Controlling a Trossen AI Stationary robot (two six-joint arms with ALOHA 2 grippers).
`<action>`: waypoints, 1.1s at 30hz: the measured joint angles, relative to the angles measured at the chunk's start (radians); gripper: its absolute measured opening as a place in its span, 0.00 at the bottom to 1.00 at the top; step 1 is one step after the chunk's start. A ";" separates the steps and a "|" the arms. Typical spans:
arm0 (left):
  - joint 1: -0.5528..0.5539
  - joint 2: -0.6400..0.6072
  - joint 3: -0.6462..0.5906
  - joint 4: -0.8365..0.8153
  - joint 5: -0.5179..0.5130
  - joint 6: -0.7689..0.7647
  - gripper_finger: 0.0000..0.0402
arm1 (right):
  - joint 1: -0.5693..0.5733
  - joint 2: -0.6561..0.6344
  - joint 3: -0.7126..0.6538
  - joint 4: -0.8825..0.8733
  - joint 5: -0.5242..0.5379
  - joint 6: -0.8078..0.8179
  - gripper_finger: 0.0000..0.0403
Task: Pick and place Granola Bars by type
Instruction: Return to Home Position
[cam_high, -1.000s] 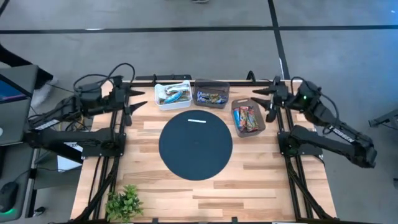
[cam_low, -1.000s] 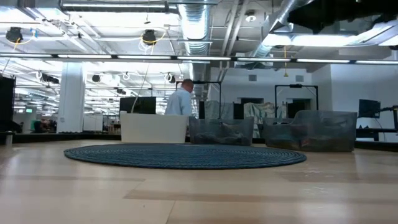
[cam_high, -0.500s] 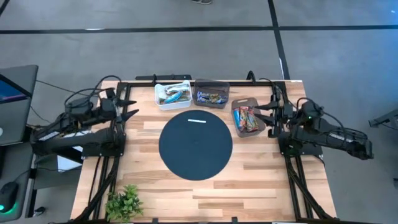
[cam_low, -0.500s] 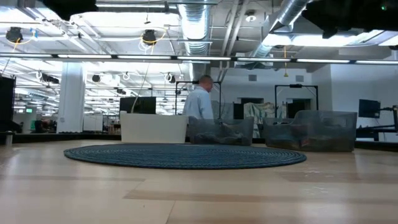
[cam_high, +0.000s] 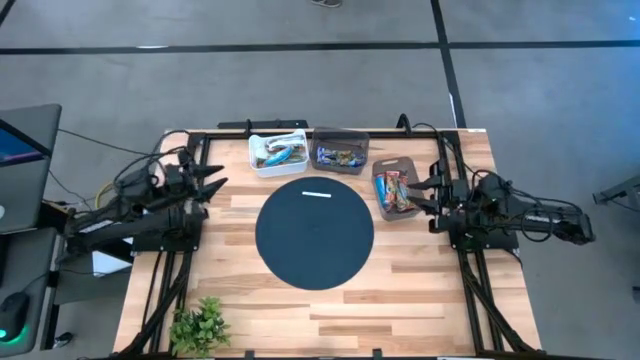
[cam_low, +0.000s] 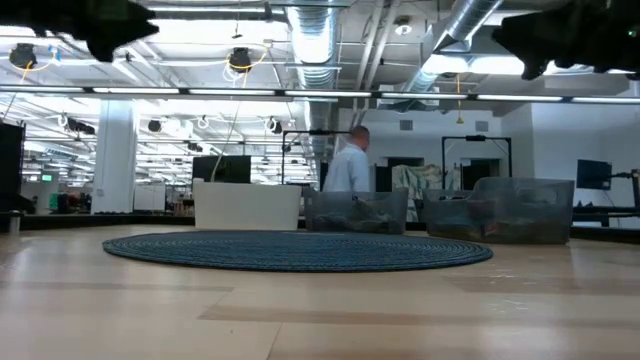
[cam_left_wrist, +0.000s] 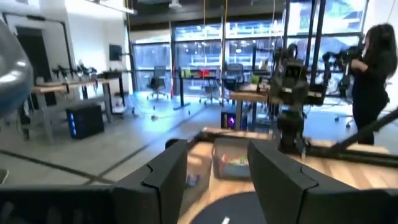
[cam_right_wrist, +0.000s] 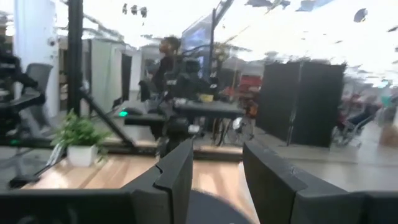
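Along the far edge of the surface (cam_high: 420, 280), three bins hold every one of the bars (cam_high: 278, 153) that can be seen. The white bin (cam_high: 252, 158), far left of the row, carries a small heap with blue and yellowish wrappers. Just beside it, the middle bin (cam_high: 340, 133), black, has bars in blue and brown. The right bin (cam_high: 400, 163), also black, sits a little nearer and turned lengthwise, with red-orange bars packed side by side. No bar lies loose on the wood or on the round dark mat (cam_high: 315, 240); only a thin white strip (cam_high: 316, 195) rests on the mat's far part. A plant (cam_high: 200, 325) stands at the near left corner.

Wrapper print is too small to read, and an exact count cannot be made. From table height, the bin walls hide their contents, the arms are cut off to dark shapes at both top corners, and a person (cam_low: 350, 168) stands in the room beyond.

Both arms are held raised at the sides, pointing inward. The left claw (cam_high: 215, 180) hangs over the left edge, released, fingers (cam_left_wrist: 168, 177) spread with nothing between them. The right claw (cam_high: 425, 187) hangs well above the level of the right bin, near its outer edge, likewise released and empty.
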 joint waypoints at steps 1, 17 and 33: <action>0.000 0.003 -0.022 0.019 0.001 0.000 0.41 | 0.012 0.001 0.000 -0.014 0.000 0.000 0.33; -0.033 -0.030 -0.290 0.344 0.074 -0.034 0.41 | 0.258 -0.017 -0.083 0.008 0.231 -0.028 0.33; -0.148 -0.030 -0.380 0.473 0.033 0.058 0.41 | 0.362 -0.056 -0.097 0.009 0.340 -0.044 0.33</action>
